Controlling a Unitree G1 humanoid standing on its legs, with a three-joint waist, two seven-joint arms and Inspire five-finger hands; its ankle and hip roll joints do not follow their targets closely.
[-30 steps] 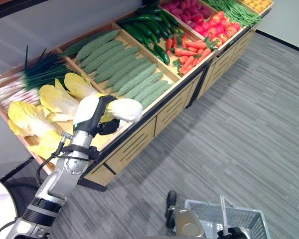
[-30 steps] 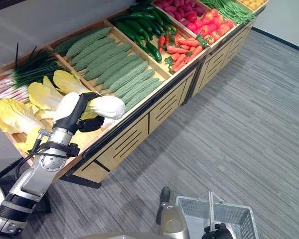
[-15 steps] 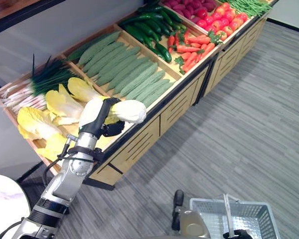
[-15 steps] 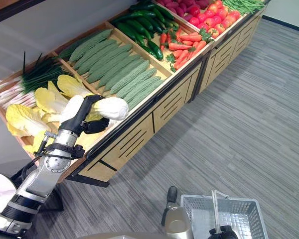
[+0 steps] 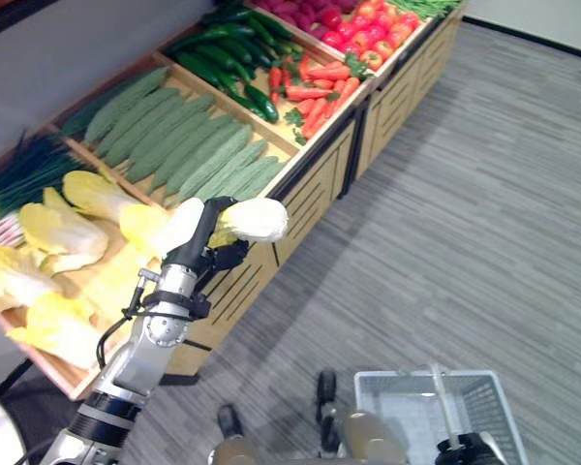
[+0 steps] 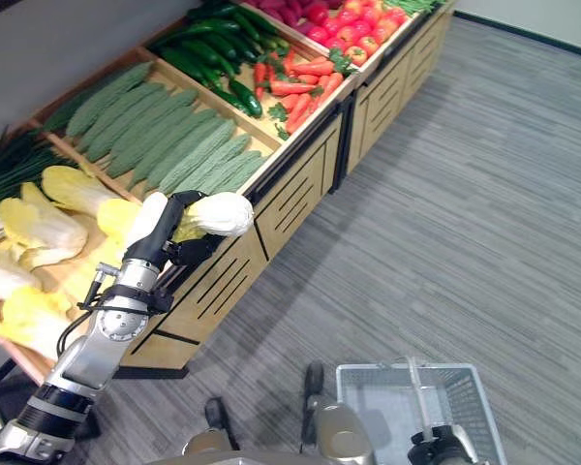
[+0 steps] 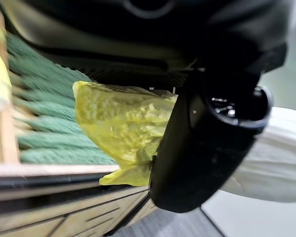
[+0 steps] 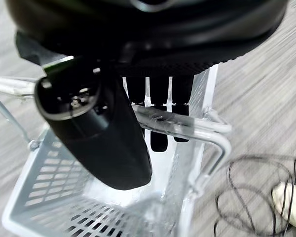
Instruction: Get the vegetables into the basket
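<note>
My left hand (image 5: 211, 256) is shut on a napa cabbage (image 5: 256, 219), its white stem end pointing right and its yellow leaves (image 7: 122, 122) under my palm. The thumb (image 7: 202, 148) curls across it. The cabbage hangs just past the front edge of the wooden produce shelf (image 5: 312, 163), above the floor. My right hand (image 5: 471, 451) shows at the lower right, its fingers (image 8: 159, 129) curled round the metal handle (image 8: 187, 129) of a pale wire basket (image 5: 378, 380). The basket hangs low over the carpet with nothing visible inside.
The shelf's bins hold more napa cabbages (image 5: 63, 218), bitter gourds (image 5: 174, 145), cucumbers (image 5: 223, 63), carrots (image 5: 320, 92), tomatoes (image 5: 382, 34) and scallions (image 5: 24, 170). Grey carpet (image 5: 484, 213) spreads to the right of the shelf.
The camera has swung, so the whole picture shifted. My left hand has carried the cabbage from over its bin out past the shelf's front edge. The right hand still holds the basket.
</note>
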